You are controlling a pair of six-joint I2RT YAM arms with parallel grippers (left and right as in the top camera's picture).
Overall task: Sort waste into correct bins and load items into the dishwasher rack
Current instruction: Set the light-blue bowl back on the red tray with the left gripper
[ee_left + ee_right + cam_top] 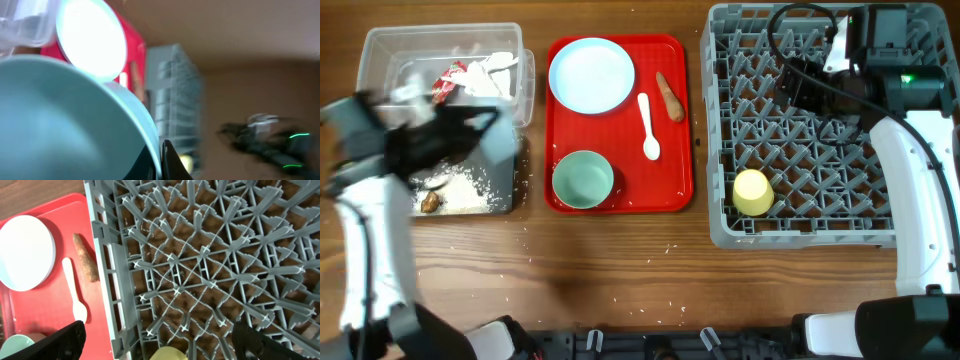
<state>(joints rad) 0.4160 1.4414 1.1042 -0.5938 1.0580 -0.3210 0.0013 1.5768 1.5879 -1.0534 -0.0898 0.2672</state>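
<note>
The left gripper (470, 135) is near the left edge of the table. It looks pinched on the rim of the pale blue bowl (65, 120) and swings it over the black tray (510, 170), I think with the food already tipped out. White rice grains (470, 190) and a small brown lump (428, 202) lie in that tray. The clear tub (380, 60) in the far left corner holds the wrapper (450, 82) and white paper (495, 68). In the middle, the red tray (670, 170) keeps the plate (591, 75), green bowl (583, 178), spoon (648, 125) and brown stick (669, 96) waiting. The right gripper (163, 341) hangs over the rack (720, 120) by the right edge, fingers wide apart and holding nothing, maybe ready for the next dish. The yellow cup (752, 192) sits in the rack's near left corner
</note>
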